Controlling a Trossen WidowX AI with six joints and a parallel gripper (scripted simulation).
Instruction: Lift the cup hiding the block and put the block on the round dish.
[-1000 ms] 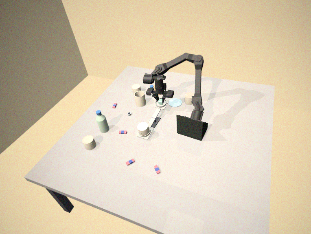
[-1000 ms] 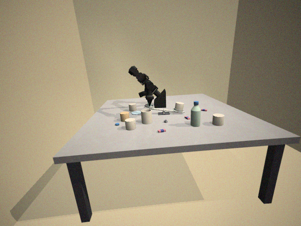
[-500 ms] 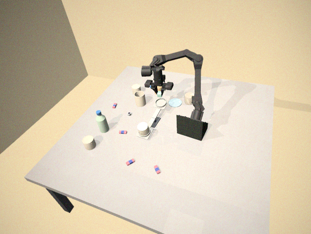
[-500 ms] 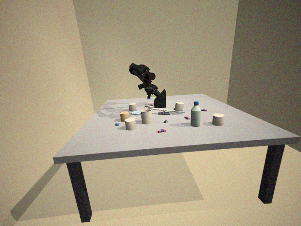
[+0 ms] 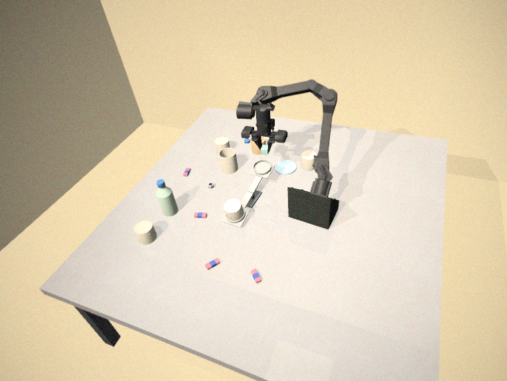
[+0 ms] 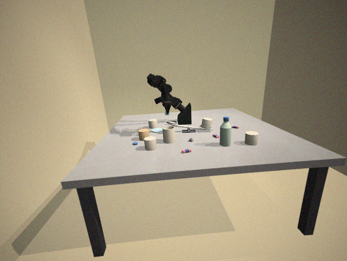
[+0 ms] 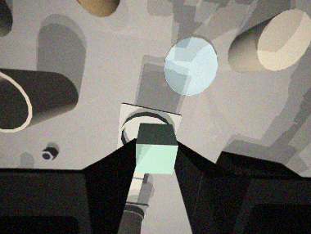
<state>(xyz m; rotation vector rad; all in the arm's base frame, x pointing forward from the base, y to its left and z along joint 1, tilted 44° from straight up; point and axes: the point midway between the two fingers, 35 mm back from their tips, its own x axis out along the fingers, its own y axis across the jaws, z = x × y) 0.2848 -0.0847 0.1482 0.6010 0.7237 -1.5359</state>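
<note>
Jaws (image 5: 264, 149) (image 6: 167, 112) clamped on mint block (image 5: 264, 150) (image 6: 167, 112) (image 7: 155, 159), raised above balance (image 5: 255, 184) (image 6: 188, 126) (image 7: 138, 182), likely to clear the ring before dish (image 5: 285, 166) (image 6: 157, 130) (image 7: 191, 66) transfer. Remaining cup (image 5: 233, 210) (image 6: 206, 123) untouched, presumably deliberately.

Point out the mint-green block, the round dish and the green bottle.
mint-green block (image 5: 264, 150) (image 6: 167, 112) (image 7: 155, 159): top, exterior, wrist; visible side
round dish (image 5: 283, 166) (image 6: 157, 130) (image 7: 191, 65): top, exterior, wrist; upper face
green bottle (image 5: 166, 201) (image 6: 225, 135): top, exterior; body

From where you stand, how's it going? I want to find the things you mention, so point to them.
Gripper (image 5: 264, 151) (image 6: 167, 113) (image 7: 155, 144) shut on green block (image 5: 264, 150) (image 6: 167, 112) (image 7: 155, 159), held above the balance (image 5: 254, 184) (image 6: 188, 126) (image 7: 137, 184). Blue dish (image 5: 285, 166) (image 6: 157, 130) (image 7: 191, 66) beside it, nothing on it. Cup (image 5: 233, 210) (image 6: 206, 123) on the balance's other end.
</note>
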